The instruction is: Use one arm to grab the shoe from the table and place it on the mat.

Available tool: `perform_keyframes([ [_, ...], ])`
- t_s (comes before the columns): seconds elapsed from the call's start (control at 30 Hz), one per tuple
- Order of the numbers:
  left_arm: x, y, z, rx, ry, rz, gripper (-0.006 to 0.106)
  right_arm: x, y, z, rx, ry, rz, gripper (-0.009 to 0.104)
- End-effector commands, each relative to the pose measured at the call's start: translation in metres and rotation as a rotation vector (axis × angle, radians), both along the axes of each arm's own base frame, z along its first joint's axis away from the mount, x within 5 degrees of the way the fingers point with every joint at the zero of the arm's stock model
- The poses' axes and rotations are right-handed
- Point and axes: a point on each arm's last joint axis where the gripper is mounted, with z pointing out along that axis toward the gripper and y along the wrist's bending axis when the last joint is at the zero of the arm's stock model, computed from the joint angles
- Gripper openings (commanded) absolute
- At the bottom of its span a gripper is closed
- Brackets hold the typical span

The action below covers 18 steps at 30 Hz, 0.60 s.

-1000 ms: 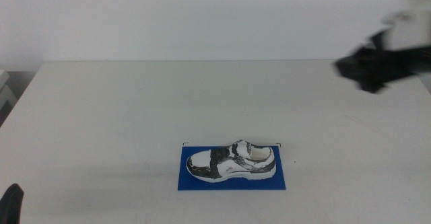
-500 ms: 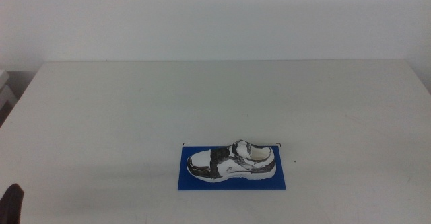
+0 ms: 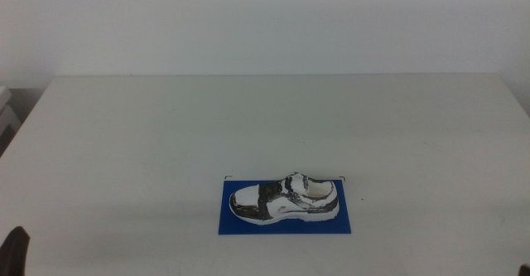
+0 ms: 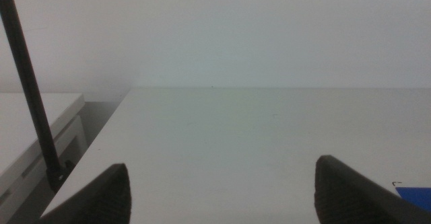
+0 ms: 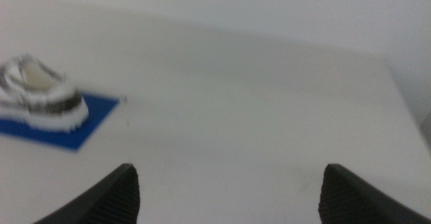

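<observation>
- The left claw [image 4: 219,190] waits at the near left corner of the surface [image 3: 149,127], its jaws spread wide with nothing between them; only a dark tip shows in the middle view.
- The shoe [image 3: 286,201] sits upright inside the mat [image 3: 344,226], toe toward the left, sole flat on the blue; the placing looks done.
- The right claw [image 5: 225,194] is out of the middle view, well clear of the shoe, jaws wide apart and empty.
- Risk, as I judge it: little remains. A careless sweep by either arm low across the middle could nudge the shoe off the mat's edge.
</observation>
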Motion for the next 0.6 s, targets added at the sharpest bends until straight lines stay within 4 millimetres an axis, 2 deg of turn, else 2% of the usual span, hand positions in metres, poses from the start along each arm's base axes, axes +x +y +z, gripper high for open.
perform_keyframes([
  [0.0,0.000,0.000,0.006,-0.023,-0.083,0.000,0.094,0.001,-0.001,0.002,0.000,-0.095,-0.006,0.092],
  [0.2,0.000,0.000,0.006,-0.023,-0.082,0.000,0.094,0.004,0.000,-0.025,-0.021,-0.023,-0.007,0.092],
  [0.57,0.000,0.000,0.006,-0.023,-0.082,0.000,0.094,0.004,-0.002,-0.025,-0.075,-0.026,-0.011,0.092],
])
